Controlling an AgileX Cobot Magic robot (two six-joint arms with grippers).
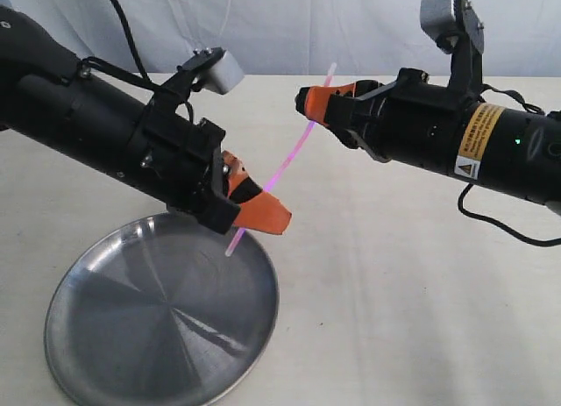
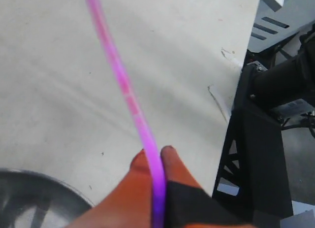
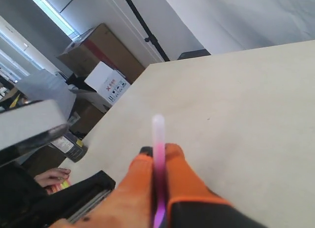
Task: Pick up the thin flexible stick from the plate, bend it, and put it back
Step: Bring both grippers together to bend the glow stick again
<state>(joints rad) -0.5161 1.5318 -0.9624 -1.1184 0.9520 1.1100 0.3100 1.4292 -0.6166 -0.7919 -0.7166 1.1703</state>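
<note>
The thin pink stick (image 1: 289,158) hangs in the air above the table, bowed in a gentle curve between both grippers. My left gripper (image 1: 273,204) is shut on its lower part, with a pale tip poking out below, over the far rim of the steel plate (image 1: 114,336). My right gripper (image 1: 307,103) is shut on its upper part, and the other pale tip sticks out above it. The left wrist view shows the stick (image 2: 125,90) arcing away from the left gripper (image 2: 156,151). In the right wrist view the stick (image 3: 158,134) stands between the orange fingers of the right gripper (image 3: 158,150).
The plate lies at the front left of the pale table (image 1: 412,292). Beyond the table edge are a black frame (image 2: 256,139) and cardboard boxes (image 3: 106,55) on the floor.
</note>
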